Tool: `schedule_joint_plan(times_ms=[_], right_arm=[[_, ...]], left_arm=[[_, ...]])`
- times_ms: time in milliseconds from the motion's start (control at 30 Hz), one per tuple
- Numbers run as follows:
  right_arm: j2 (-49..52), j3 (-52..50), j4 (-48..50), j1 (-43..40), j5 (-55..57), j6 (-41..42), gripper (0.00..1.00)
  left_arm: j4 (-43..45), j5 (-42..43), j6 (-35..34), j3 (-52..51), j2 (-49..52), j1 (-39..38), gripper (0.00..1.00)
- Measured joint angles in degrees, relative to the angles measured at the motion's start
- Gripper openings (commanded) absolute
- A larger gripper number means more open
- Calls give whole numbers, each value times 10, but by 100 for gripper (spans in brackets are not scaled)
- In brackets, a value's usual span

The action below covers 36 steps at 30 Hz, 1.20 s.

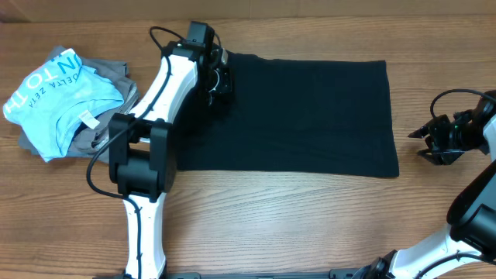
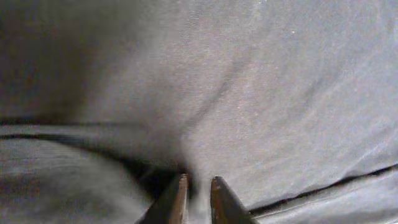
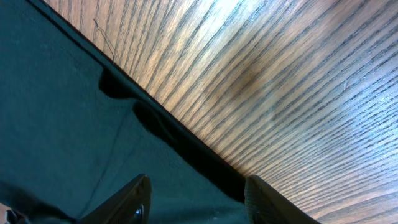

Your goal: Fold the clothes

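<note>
**Position.** The shirt [image 1: 302, 116] lies flat at the centre of the surface [image 1: 294, 225] as a wide rectangle, long side running left to right. The blue shirt [image 1: 58, 97] and grey garments [image 1: 116, 71] are piled at the far left, apart from it.

**Handling.** Expect a light, soft, limp fabric with no stiffness of its own. It will probably sag from any single grip point, and stacked layers may slide over one another. Take hold at a corner or along an edge, pinching every layer. Using matching corners for the two claws should keep the lifted edge straight. Because the cloth lies tight against the wood, the pinch has to be low and shallow.

**Claws.** The left claw [image 1: 215, 87] hovers over the far-left corner of the shirt, jaws narrow. The right claw [image 1: 418, 144] hangs over bare wood just right of the shirt's right edge, jaws about half wide with nothing between them.

**Views.**
- Overhead gives the full outline and both arm positions, but the left arm hides the spot under its claw.
- Left wrist shows only cloth, with creases, a dark fold line and jaws nearly together. It is blurred, so whether a fold is pinched cannot be told.
- Right wrist shows the shirt's edge rippling slightly against the wood, which overhead does not resolve.
</note>
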Motion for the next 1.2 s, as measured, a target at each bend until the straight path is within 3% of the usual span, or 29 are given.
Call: schedule_joint_plan(times_ms=[33,67,300,467,633,800,967,1200], right_arm=[[0,0,0,0,0,0,52],[0,0,0,0,0,0,52],[0,0,-4,0,0,0,52],[0,0,-4,0,0,0,52],[0,0,-4,0,0,0,52],[0,0,-3,0,0,0,52],[0,0,-3,0,0,0,52],[0,0,-1,0,0,0,52]], left_arm=[[0,0,0,0,0,-1,36],[0,-2,2,0,0,-3,41],[-27,-4,15,0,0,6,45],[-121,-4,23,8,0,60,21],[-177,-12,71,7,0,141,16],[-123,-15,116,-27,0,168,9],[-51,0,150,-85,0,142,10],[5,6,148,-109,-9,131,4]])
